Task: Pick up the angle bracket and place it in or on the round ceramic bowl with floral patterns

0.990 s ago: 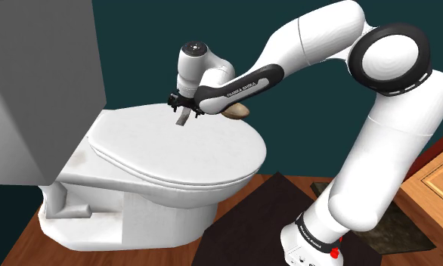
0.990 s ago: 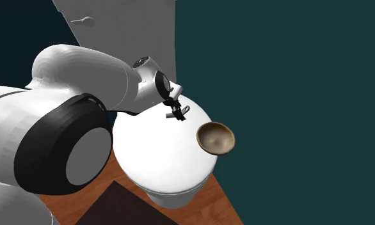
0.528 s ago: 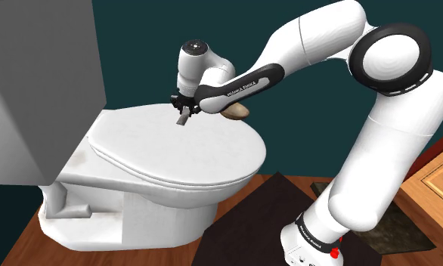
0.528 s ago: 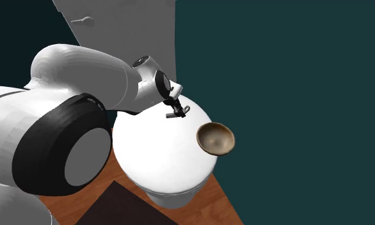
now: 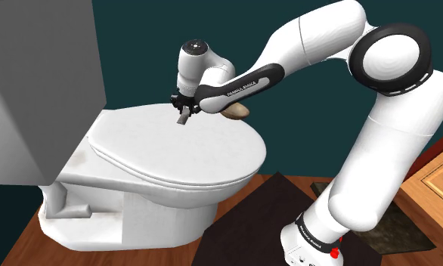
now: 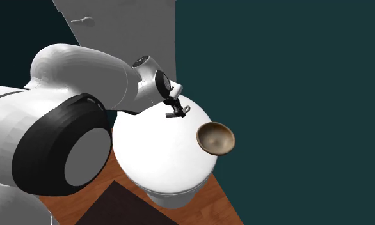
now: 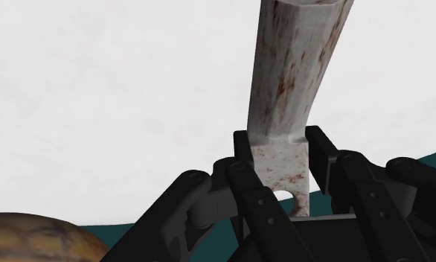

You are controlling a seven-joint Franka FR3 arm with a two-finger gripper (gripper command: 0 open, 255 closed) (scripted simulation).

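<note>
Gripper pinches the angle bracket by one end, still resting on toilet lid, prob. to lift it en route to bowl

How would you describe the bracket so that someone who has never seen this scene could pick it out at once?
Find the white toilet; over its closed lid is the black gripper. The bracket is the flat strip clasped between its fingers. It is pale grey flecked with rusty red, unlike the round brown bowl at the lid's edge.
</note>
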